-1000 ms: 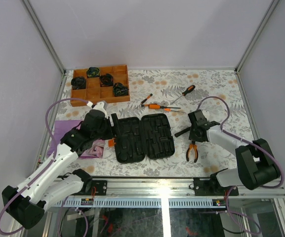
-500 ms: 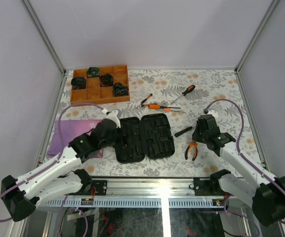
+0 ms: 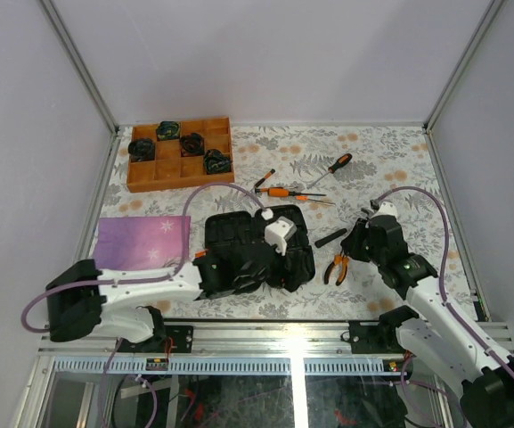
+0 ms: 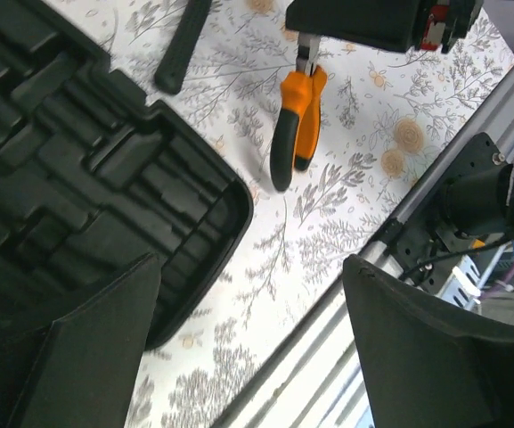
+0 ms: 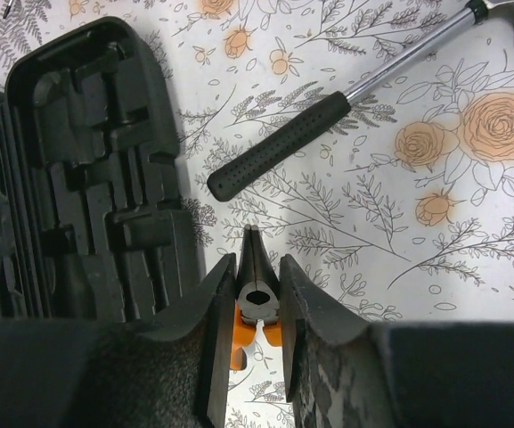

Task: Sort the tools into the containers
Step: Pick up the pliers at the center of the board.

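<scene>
Just right of the open black tool case [image 5: 87,178], the right gripper [image 5: 257,272] pinches narrowly the head of the orange-handled pliers [image 3: 335,266], probably to carry them inside, while the left gripper [image 4: 248,294] hovers wide open, holding nothing, above the case.

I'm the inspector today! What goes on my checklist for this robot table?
Surface: flowery cloth, lying flat.
Job's things: case is open, with no tool seen inside. The pliers are to its right. The hammer and screwdrivers lie on the flowery cloth.
Clutter: wooden tray holding dark lumps; purple cloth on the left.
Grippers: left gripper is open over the case's right edge and holds nothing. The right gripper is shut on the pliers' head.
Cables: purple cables loop from both arms, and one arcs over the case.
Surroundings: plain walls and metal posts; a metal rail along the front, with wires and gear below it.
</scene>
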`<action>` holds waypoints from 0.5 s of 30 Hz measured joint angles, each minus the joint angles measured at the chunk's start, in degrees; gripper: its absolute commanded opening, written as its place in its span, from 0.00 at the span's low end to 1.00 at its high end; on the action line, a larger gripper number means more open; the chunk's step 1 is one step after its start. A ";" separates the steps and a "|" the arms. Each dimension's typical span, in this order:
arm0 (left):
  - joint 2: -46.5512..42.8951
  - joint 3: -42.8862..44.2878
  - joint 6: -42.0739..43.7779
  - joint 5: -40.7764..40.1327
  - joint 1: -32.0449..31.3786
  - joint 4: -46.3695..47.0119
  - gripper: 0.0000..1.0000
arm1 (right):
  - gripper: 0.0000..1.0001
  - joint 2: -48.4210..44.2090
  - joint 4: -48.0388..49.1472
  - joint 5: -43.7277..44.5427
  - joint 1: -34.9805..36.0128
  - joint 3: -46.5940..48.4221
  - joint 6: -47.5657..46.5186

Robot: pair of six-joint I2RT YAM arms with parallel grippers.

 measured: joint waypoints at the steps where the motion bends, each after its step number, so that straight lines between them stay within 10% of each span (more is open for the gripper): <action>1: 2.08 0.15 0.94 0.20 -0.17 2.43 0.81 | 0.00 -0.42 0.04 -0.44 0.00 -0.28 0.00; 15: 21.44 7.76 7.04 6.69 -0.44 18.67 0.78 | 0.00 -6.43 -1.03 -4.31 0.00 -1.01 -1.49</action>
